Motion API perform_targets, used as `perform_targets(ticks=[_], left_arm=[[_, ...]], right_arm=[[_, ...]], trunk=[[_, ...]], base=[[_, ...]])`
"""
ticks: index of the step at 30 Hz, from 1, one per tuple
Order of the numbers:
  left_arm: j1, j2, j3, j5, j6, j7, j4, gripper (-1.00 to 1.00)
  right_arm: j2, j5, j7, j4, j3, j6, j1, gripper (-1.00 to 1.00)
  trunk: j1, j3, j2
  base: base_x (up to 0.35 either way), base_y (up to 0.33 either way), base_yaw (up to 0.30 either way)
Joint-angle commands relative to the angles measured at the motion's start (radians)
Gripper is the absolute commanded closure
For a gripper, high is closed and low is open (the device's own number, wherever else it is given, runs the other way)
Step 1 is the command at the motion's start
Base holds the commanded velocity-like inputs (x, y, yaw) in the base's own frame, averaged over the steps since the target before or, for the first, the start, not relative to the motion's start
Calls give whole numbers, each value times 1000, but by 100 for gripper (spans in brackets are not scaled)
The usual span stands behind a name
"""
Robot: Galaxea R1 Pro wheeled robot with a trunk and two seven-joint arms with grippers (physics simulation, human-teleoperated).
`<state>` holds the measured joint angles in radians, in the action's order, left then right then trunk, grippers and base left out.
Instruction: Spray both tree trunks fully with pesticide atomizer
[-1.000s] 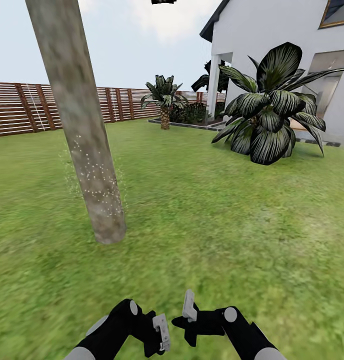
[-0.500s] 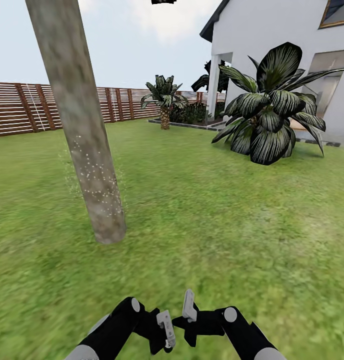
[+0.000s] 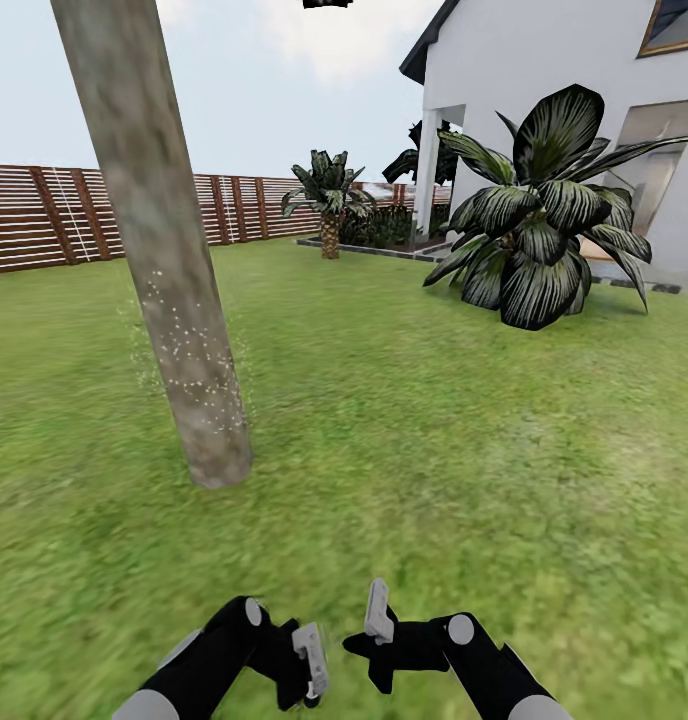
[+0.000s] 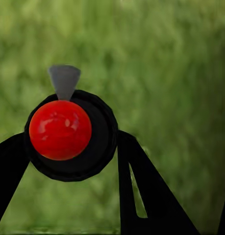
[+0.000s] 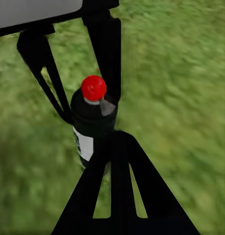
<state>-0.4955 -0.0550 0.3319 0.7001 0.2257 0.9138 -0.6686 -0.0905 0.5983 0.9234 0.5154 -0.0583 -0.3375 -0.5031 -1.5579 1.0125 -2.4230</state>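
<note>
Between the left gripper's (image 4: pixel 68 142) jaws: pesticide atomizer (image 4: pixel 68 129), clamped, red top visible. Right gripper (image 3: pixel 379 625) just beside it, jaw state indeterminate. Open lawn (image 3: pixel 464 430) ahead; tree trunk (image 3: pixel 169 300) beyond, speckled.

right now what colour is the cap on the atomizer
Red, glossy, atop the near-black pesticide atomizer; clearest in the left wrist view.
</note>
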Motion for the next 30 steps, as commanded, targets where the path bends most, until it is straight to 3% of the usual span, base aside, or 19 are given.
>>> perform_targets(ticks=[1,4,8,9,12,13,15,17,18,20,22,24,26,30], left_arm=[[0,17,-1,-6,0,0,0,100],[2,72,-14,-10,-5,-1,10,100],[14,92,-98,-8,-57,0,20,100],[16,102,-107,-9,-67,0,21,100],[17,125,-123,-13,-78,-3,35,100],[17,127,-145,-14,-80,-6,42,100],[17,127,-234,-17,-106,-28,48,100],[17,123,-346,-20,-145,-81,50,100],[17,120,-387,-21,-154,-113,51,100],[17,115,-446,-26,-162,-185,60,100],[18,113,-498,-85,-176,-272,87,100],[20,113,-520,-183,-249,-363,138,100],[22,113,-526,-249,-320,-481,199,100],[44,103,-527,-341,-474,-761,316,100]], right_arm=[[0,0,0,0,0,0,0,100],[1,0,1,-1,1,0,0,100],[3,1,2,-6,2,-1,0,100],[4,1,1,-8,2,-2,0,-100],[9,1,-1,-10,2,-4,0,-100],[10,0,-3,-11,3,-5,0,-100],[17,-1,-6,-11,9,-6,0,-100],[42,-5,-39,-12,17,-6,2,-100],[56,-7,-88,-15,35,-7,3,-100],[71,-9,-236,-62,125,-7,5,-100],[76,-9,-405,-167,241,-21,6,-100],[78,-8,-543,-227,318,-66,7,-100],[78,-8,-685,-272,347,-133,21,-100],[77,-11,-977,-368,357,-270,65,-100]], trunk=[[0,0,0],[0,0,0],[0,0,0],[0,0,0],[0,0,0],[0,0,0],[0,0,0],[0,0,0],[0,0,0],[0,0,0],[0,0,0],[0,0,0],[0,0,0],[0,0,0]], base=[[0,0,0],[0,0,0],[0,0,0],[0,0,0],[0,0,0],[0,0,0],[0,0,0],[0,0,0],[0,0,0],[0,0,0],[0,0,0],[0,0,0],[0,0,0],[0,0,0]])
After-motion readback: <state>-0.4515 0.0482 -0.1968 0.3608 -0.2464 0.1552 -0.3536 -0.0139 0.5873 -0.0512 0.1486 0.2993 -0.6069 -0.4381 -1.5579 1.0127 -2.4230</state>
